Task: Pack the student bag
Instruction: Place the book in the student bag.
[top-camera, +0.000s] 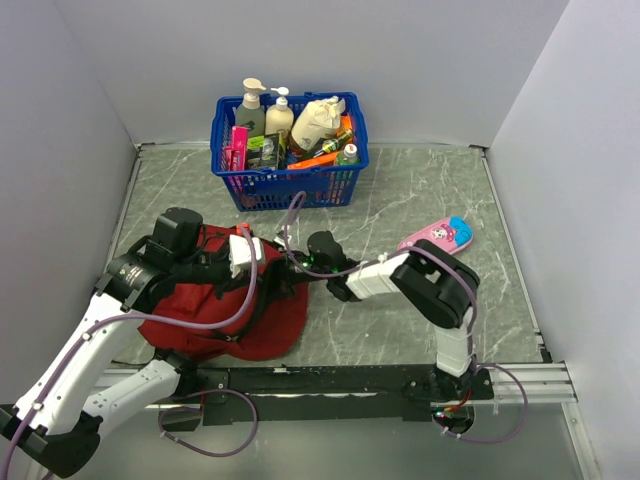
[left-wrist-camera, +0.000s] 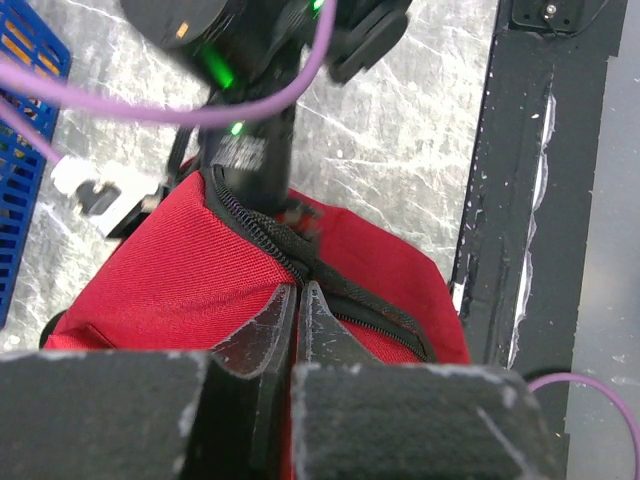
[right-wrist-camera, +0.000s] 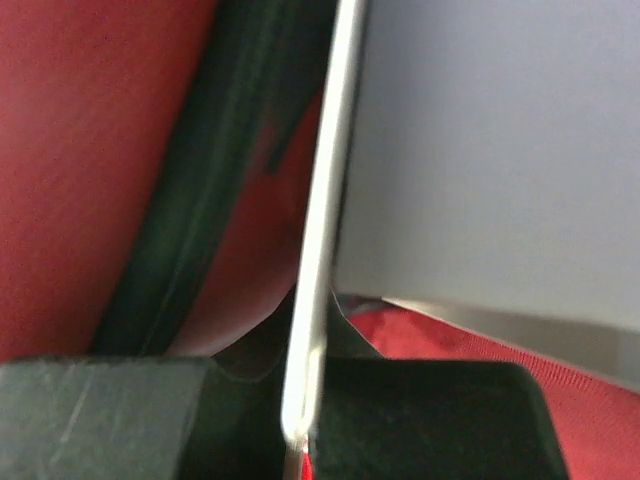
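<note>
The student bag (top-camera: 225, 320) is lying on the tabletop's (top-camera: 420, 190) near left. The left tool (left-wrist-camera: 298, 295) is pinching its zipper trim. The right tool (left-wrist-camera: 288, 212) is clenching shut at the same seam, its catch unclear. A blue basket (top-camera: 290, 185) and a pink case (top-camera: 438, 235) are sitting well apart.

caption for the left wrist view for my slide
Left gripper, jaws shut, tips at the black zipper of the red student bag on the marble table.
</note>
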